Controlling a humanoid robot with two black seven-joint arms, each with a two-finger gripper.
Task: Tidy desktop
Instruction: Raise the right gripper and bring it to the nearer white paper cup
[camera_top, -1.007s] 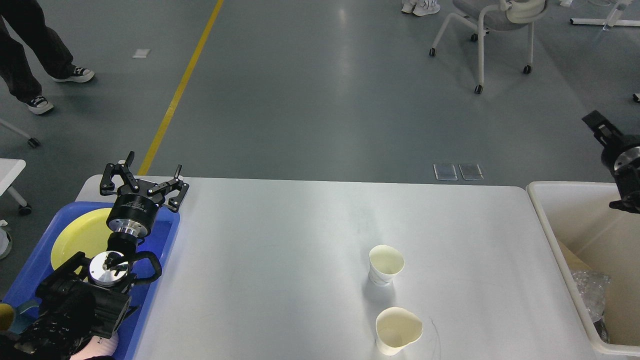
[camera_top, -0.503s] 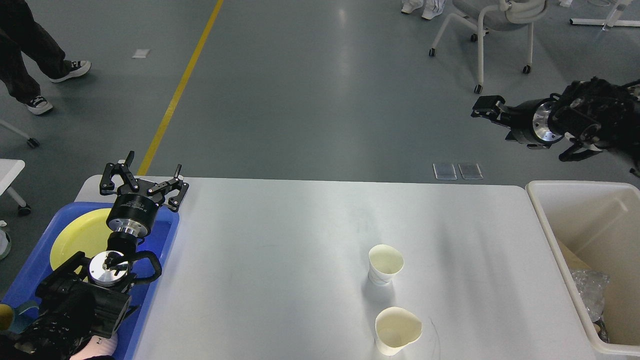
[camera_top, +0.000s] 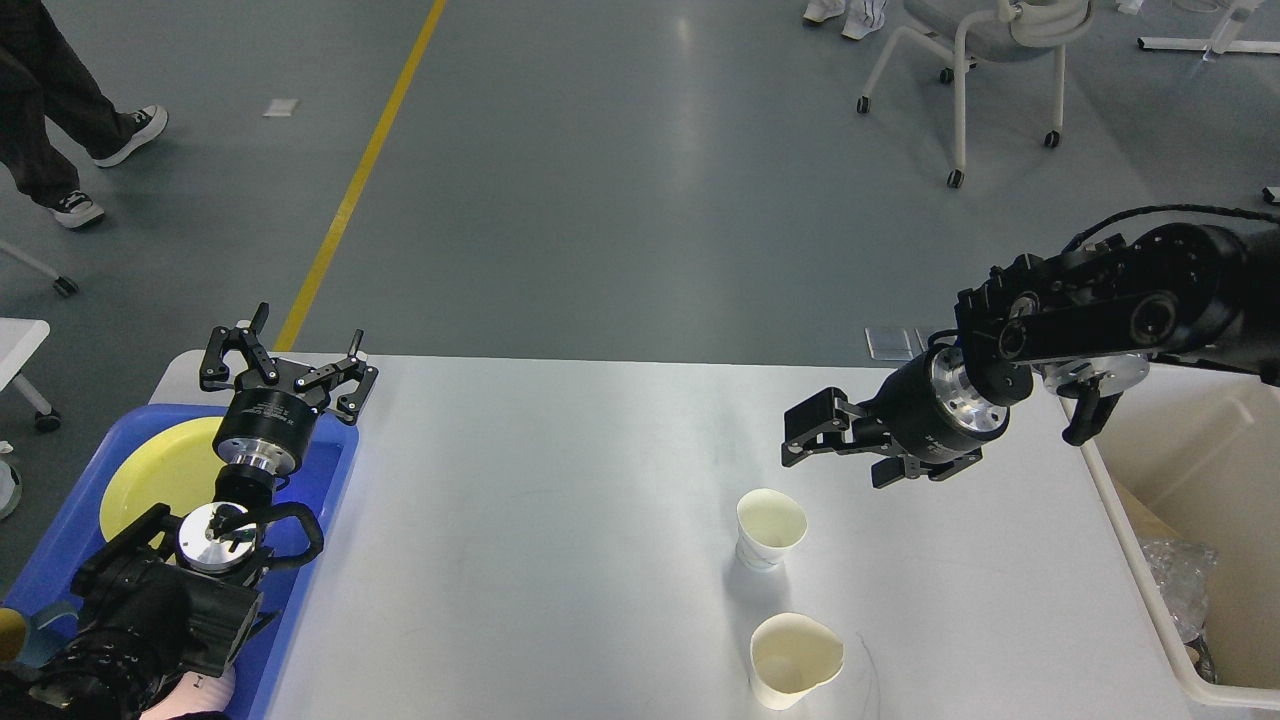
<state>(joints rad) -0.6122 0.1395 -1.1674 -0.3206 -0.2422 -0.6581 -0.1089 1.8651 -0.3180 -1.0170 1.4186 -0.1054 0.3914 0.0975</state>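
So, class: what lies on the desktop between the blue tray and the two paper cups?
Nothing. In the head view, the desktop is bare between the blue tray and the upright cup and dented cup.

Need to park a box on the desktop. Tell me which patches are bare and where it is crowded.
The desktop is bare across its wide middle, from the blue tray at the left edge to the two paper cups. A narrower bare strip lies between the cups and the off-white bin. Crowded: around the cups, where the right tool hovers; the left tool is over the tray.
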